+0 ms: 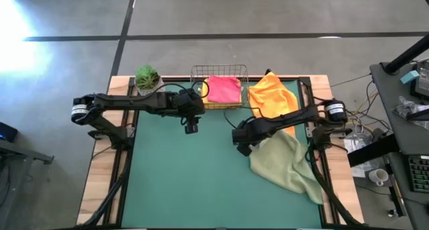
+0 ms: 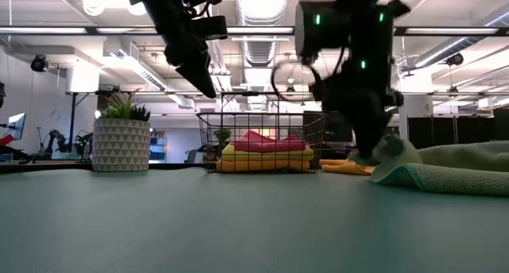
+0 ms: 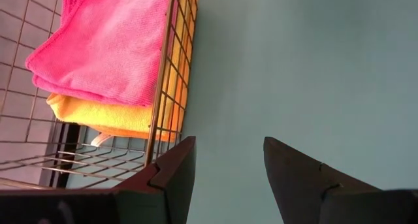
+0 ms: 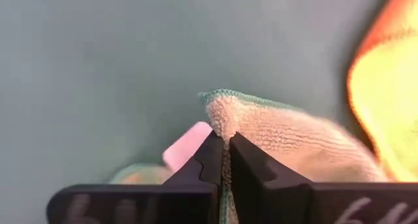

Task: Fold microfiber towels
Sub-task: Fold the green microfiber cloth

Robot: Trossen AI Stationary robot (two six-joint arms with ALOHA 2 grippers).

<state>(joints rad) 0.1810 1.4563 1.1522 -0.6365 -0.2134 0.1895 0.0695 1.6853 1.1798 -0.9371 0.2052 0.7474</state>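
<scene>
Currently I log: right gripper (image 4: 225,160) clamped on the soft pale sage green microfiber towel (image 1: 288,164), unfolded; left gripper (image 3: 228,178) apart, idle beside the wire mesh basket (image 3: 163,119) holding folded pink (image 3: 108,44) and yellow (image 3: 114,116) towels; crumpled orange towel (image 1: 273,94) right.

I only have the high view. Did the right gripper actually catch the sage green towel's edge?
Observer: Yes. The right gripper is shut on the sage green towel, pinching a corner fold.
Operator: Is the left gripper holding anything?
Observer: No. The left gripper is open and empty, above the mat beside the wire basket.
Operator: What's under the pink towel in there?
Observer: The pink towel lies on a yellow towel.
</scene>
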